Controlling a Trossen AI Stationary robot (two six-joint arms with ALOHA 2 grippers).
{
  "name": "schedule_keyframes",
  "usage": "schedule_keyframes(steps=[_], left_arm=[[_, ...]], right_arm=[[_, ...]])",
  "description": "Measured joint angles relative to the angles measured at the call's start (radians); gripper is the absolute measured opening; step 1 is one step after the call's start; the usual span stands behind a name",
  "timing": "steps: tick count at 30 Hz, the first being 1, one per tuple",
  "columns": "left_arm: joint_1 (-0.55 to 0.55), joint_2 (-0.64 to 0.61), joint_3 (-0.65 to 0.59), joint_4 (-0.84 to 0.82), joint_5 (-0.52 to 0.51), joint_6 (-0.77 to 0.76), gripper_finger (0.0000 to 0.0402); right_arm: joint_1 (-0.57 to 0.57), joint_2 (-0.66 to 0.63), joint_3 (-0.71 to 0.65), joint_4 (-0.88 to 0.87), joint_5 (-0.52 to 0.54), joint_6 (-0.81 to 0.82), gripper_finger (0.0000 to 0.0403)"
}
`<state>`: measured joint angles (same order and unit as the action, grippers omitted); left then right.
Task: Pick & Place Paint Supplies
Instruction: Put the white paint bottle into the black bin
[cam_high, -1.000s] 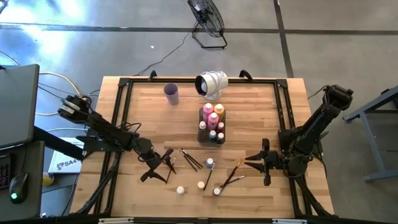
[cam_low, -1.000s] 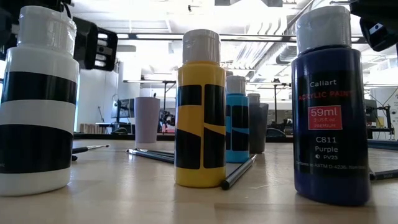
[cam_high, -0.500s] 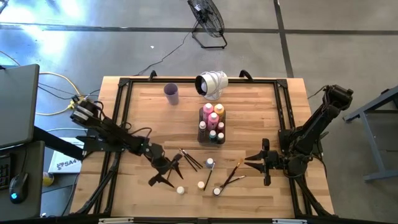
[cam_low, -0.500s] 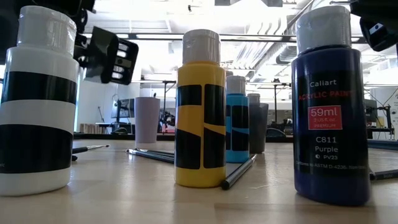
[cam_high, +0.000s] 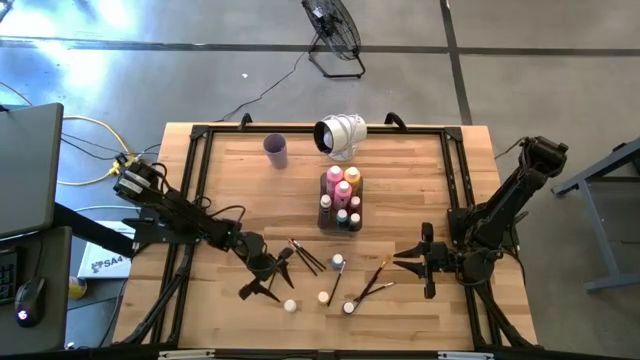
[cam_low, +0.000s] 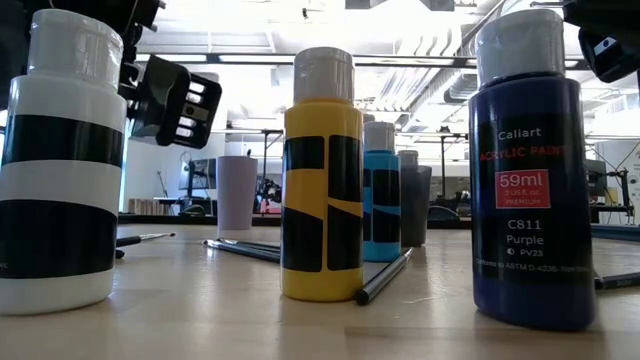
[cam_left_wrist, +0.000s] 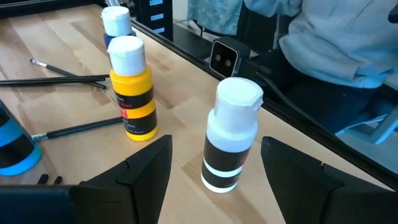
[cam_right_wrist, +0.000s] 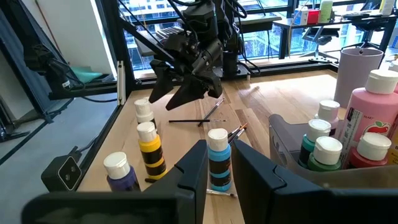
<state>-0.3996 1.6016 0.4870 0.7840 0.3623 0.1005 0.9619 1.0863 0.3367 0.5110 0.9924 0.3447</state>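
White-capped black-and-white paint bottle (cam_left_wrist: 229, 138) standing upright on wooden table (cam_high: 400, 170) near front edge, sitting just beyond spread fingers of left gripper (cam_left_wrist: 214, 171), untouched; yellow bottle (cam_left_wrist: 134, 87) standing beside it; right gripper (cam_right_wrist: 214, 165) hovering empty, fingers narrowly apart.

The table (cam_left_wrist: 186, 118) is showing pale, smooth wood planks. Just ahead of the open jaws, the black-and-white bottle (cam_left_wrist: 229, 140) is looking like glossy plastic with a matt white cap. The tray (cam_right_wrist: 292, 140) is appearing as clear, smoky plastic.

Upright paint bottles (cam_high: 338, 262); flat paintbrushes (cam_high: 305, 255)
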Motion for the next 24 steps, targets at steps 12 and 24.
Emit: schedule_keyframes(steps=[12, 24], left_arm=[[0.000, 0.000, 0.000, 0.041, 0.029, -0.001, 0.0242], [-0.002, 0.038, 0.044, 0.053, 0.055, -0.001, 0.0242]], right_arm=[[0.000, 0.000, 0.000, 0.000, 0.000, 0.000, 0.0064], [0.000, 0.000, 0.000, -0.008, 0.000, 0.000, 0.0064]])
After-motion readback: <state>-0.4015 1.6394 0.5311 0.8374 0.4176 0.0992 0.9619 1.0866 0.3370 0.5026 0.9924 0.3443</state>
